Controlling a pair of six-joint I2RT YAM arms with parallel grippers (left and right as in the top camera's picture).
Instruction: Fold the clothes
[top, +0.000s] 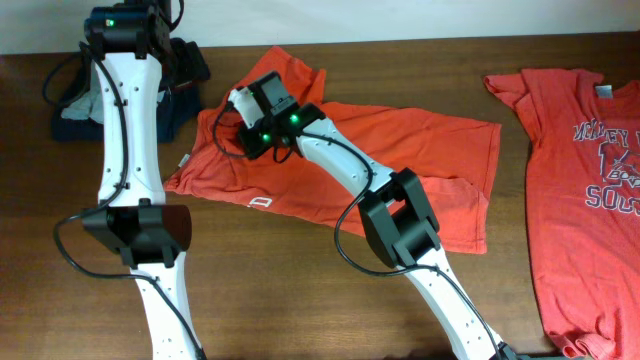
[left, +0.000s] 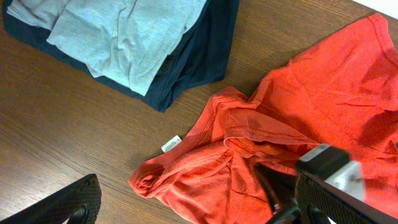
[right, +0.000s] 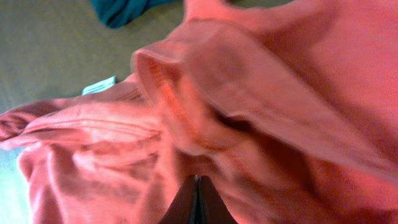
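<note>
An orange-red T-shirt (top: 420, 150) lies crumpled across the middle of the brown table, its left sleeve bunched (left: 205, 180). My right gripper (top: 243, 108) reaches over that left part. In the right wrist view its jaws are shut, and the right gripper (right: 196, 180) has its tips in plain view just over the shirt (right: 261, 93). My left gripper (left: 205, 208) hangs open high above the table, well clear of the shirt and the right gripper. In the overhead view the left gripper (top: 188, 65) is at the back left.
A second orange-red T-shirt (top: 590, 180) with white lettering lies flat at the right edge. A pile of grey and navy clothes (left: 137, 43) sits at the back left, close to the left arm (top: 125, 150). A small white tag (left: 171, 144) sticks out by the sleeve.
</note>
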